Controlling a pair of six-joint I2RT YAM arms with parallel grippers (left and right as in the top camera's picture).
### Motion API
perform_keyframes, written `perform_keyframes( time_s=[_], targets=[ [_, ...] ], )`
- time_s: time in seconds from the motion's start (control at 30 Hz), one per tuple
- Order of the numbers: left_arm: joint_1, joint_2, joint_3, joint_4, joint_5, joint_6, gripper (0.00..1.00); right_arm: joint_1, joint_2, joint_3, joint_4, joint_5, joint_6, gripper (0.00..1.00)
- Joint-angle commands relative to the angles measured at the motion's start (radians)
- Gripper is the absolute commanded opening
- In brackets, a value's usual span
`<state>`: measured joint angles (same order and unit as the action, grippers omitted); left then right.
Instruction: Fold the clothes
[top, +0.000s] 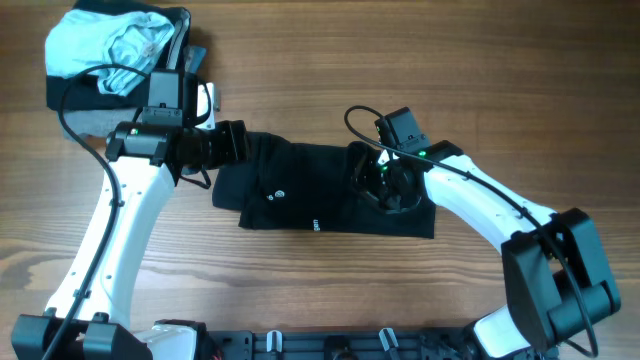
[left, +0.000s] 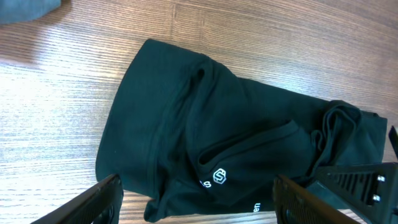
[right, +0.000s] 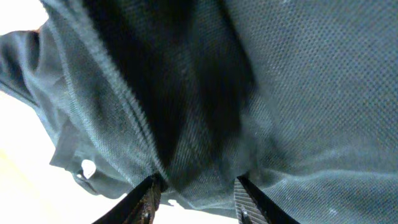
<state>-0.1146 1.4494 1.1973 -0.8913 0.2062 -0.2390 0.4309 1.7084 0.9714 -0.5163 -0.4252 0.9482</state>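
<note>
A black garment with small white logos lies partly folded across the middle of the wooden table. My left gripper hovers over its left end. In the left wrist view the fingers are wide open and empty above the garment. My right gripper presses into the garment's right part. In the right wrist view its fingers, still apart, are closing on a bunched fold of the dark fabric, which fills the frame.
A pile of other clothes, with a light blue piece on top of dark ones, sits at the back left corner. Bare wood surrounds the garment. Part of the right gripper shows at the edge of the left wrist view.
</note>
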Motion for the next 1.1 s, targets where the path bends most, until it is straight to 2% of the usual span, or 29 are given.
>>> perform_keyframes(
  time_s=[0.0,0.23,0.3,0.4,0.43,0.47,0.5,0.53,0.7,0.8,0.93,1.07],
  targets=[
    [0.005,0.011,-0.002,-0.014,-0.005,-0.001,0.76,-0.004,0.024,0.002,-0.004,-0.026,0.01,0.04],
    [0.005,0.011,-0.002,-0.014,-0.005,-0.001,0.77,0.0,-0.037,0.005,-0.138,-0.09,-0.134,0.04],
    [0.005,0.011,-0.002,-0.003,-0.005,-0.001,0.77,0.019,-0.038,0.005,-0.141,-0.157,-0.164,0.05],
    [0.005,0.011,-0.002,0.01,-0.005,-0.001,0.77,0.082,-0.037,0.005,-0.092,-0.15,-0.163,0.04],
    [0.005,0.011,-0.002,0.011,-0.005,-0.002,0.77,0.102,-0.037,0.005,-0.062,-0.138,-0.164,0.09],
    [0.005,0.011,-0.002,0.011,-0.005,-0.001,0.77,0.114,-0.037,0.005,-0.047,-0.127,-0.163,0.36],
    [0.005,0.011,-0.002,0.01,-0.005,-0.001,0.77,0.122,-0.037,0.005,-0.029,-0.114,-0.164,0.5],
    [0.005,0.011,-0.002,0.01,-0.005,-0.001,0.78,0.122,-0.038,0.005,-0.018,-0.114,-0.167,0.51],
    [0.005,0.011,-0.002,-0.017,-0.005,-0.001,0.83,0.023,-0.133,0.038,0.013,-0.114,-0.36,0.4],
    [0.005,0.016,-0.002,-0.024,-0.005,-0.001,0.84,-0.042,-0.174,0.042,0.014,-0.114,-0.34,0.04],
    [0.006,0.048,-0.002,-0.047,0.013,-0.001,0.92,-0.047,-0.116,0.035,0.006,-0.1,-0.214,0.04],
    [0.014,0.134,-0.002,-0.041,0.033,-0.001,1.0,-0.044,0.037,0.018,0.011,-0.125,-0.037,0.04]
  ],
)
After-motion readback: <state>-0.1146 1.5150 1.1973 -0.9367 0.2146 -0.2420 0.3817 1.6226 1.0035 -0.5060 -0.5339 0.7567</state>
